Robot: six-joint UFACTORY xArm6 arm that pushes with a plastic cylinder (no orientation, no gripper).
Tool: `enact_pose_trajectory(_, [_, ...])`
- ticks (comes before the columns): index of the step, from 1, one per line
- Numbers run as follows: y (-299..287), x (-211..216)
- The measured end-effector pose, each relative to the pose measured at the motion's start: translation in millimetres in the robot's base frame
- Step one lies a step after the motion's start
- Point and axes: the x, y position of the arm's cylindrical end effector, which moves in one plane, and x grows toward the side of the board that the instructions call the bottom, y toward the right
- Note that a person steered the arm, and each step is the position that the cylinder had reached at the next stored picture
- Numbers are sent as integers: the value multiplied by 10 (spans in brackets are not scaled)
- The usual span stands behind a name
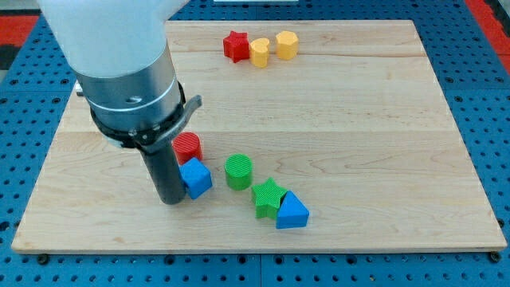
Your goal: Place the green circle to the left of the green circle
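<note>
Green circle [238, 171] at three o'clock of my tip [172, 199], blue cube [196, 177] touching between; no jaws, holding nothing; best circled round, then pushed leftward gently.

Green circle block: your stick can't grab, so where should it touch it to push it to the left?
I would press my tip on the green circle at its rounded wall facing the view's right, near the middle, since a round side slips off when pushed off centre. My tip is now on its left, beside the blue cube, so it must go round first. The green star crowds the lower right.
</note>
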Motion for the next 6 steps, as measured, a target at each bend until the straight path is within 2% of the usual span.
enact_pose_trajectory(1, [-552, -473])
enact_pose_trajectory(2, [-277, -728])
enact_pose_trajectory(4, [373, -762])
enact_pose_trajectory(6, [609, -435])
